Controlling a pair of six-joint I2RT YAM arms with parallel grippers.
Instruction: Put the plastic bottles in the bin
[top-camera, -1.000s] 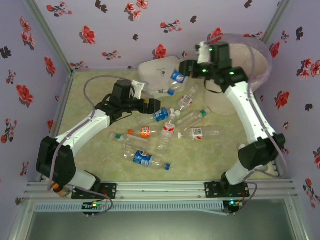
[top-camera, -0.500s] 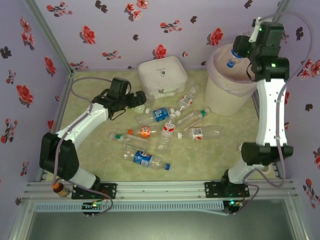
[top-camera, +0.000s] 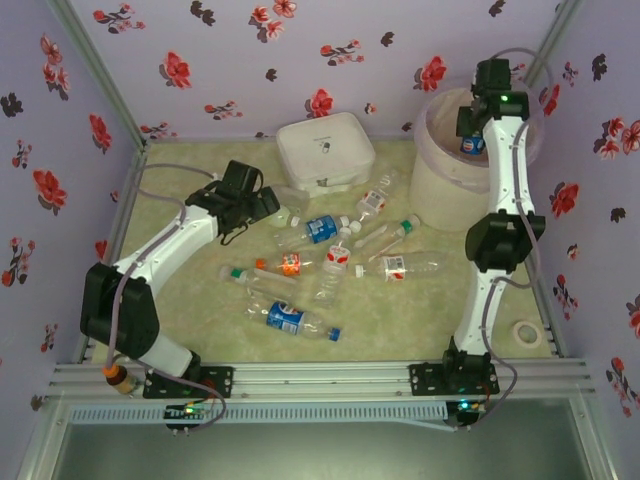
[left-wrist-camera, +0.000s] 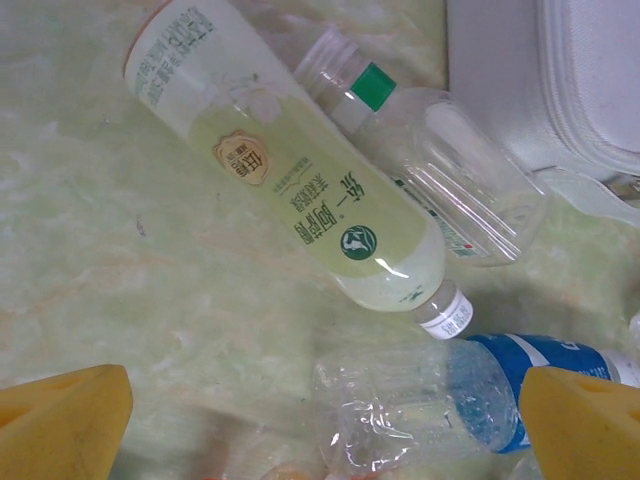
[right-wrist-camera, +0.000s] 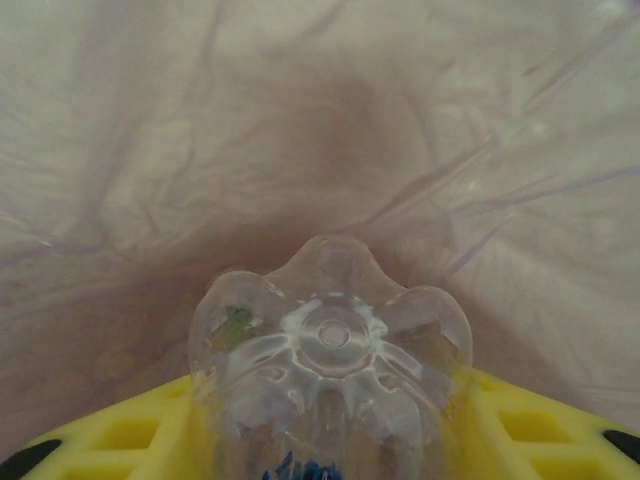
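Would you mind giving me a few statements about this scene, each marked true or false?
1. The right hand grips a clear bottle over the bin. True.
2. The left hand is shut on a bottle. False: it is open and holds nothing.
3. Every bottle is inside the bin. False: several bottles lie on the table.
4. In the top view, the white box sits to the left of the bin. True.
5. The bin lies tipped on its side. False: it stands upright.
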